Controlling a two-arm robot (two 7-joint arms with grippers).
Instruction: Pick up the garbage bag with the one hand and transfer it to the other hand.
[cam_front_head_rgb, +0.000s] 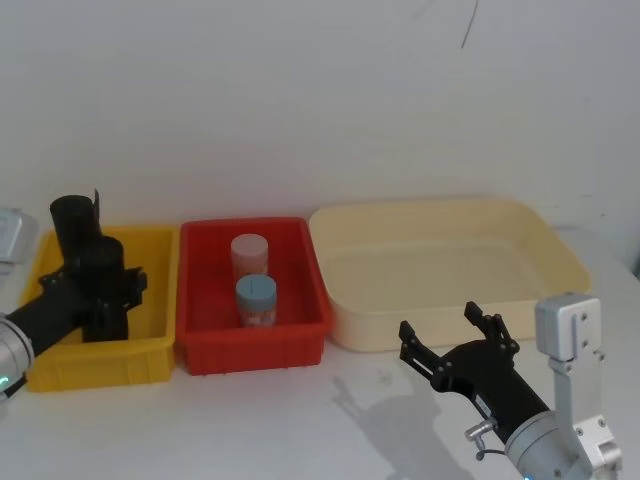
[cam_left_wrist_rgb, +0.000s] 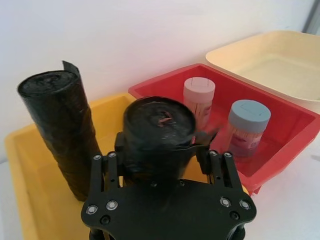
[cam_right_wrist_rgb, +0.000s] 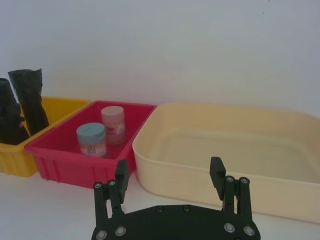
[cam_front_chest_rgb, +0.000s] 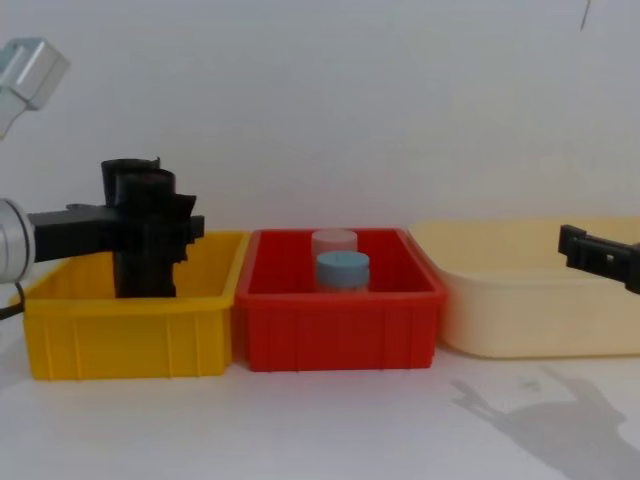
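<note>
The garbage bag, a matte black roll, stands upright in the yellow bin. My left gripper is shut on it, with one finger pressed against each side; in the head view the gripped bag sits toward the bin's front. A lookalike second roll with a loose flap stands just behind it. From the chest view the left gripper reaches in from the left, above the bin wall. My right gripper hovers open with nothing in it over the table in front of the cream tub.
A red bin between the yellow bin and the cream tub holds a pale jar and a blue-lidded jar. White table lies in front of the bins, and a plain wall stands close behind them.
</note>
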